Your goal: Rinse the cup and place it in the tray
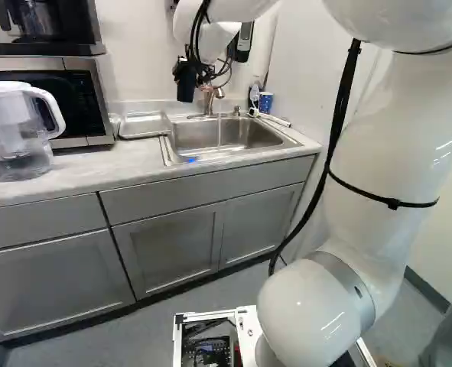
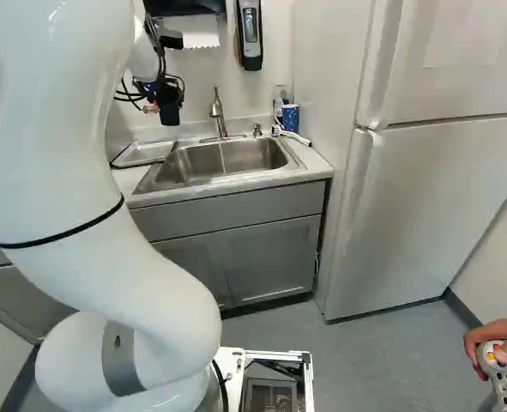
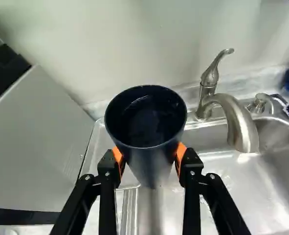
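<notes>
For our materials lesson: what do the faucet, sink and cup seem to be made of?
Faucet: metal, satin finish, by its soft highlights. Sink: likely brushed stainless steel; grey sheen, blurred reflections. Cup: perhaps plastic or coated metal; dark, smooth wall.

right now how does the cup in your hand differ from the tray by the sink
The cup is dark blue; the tray is a pale, metallic grey. The cup is deep with a round mouth, while the tray is shallow and roughly rectangular. The cup is held up in the air by the hand; the tray lies flat beside the sink. Both are open at the top.
</notes>
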You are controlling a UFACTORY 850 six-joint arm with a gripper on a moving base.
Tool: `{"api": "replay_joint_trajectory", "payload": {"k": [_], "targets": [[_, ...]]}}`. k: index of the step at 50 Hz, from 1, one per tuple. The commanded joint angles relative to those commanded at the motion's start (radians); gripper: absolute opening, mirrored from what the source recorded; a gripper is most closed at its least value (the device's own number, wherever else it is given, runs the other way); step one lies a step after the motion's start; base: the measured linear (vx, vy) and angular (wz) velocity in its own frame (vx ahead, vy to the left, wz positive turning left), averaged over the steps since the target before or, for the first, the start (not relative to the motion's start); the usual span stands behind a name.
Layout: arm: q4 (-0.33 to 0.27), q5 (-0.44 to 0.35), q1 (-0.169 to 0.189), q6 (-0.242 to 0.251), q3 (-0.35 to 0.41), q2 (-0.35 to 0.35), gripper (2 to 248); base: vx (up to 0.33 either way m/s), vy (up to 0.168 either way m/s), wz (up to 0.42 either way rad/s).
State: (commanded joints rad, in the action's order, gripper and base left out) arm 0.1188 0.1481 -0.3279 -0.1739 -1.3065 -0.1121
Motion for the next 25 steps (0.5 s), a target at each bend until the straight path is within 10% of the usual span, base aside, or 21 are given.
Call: {"api": "replay_joint_trajectory", "payload": {"k": [25], "targets": [[0.000,0.000,0.000,-0.263,0.000,0.000,121,0.000,0.000,0.000]]}}
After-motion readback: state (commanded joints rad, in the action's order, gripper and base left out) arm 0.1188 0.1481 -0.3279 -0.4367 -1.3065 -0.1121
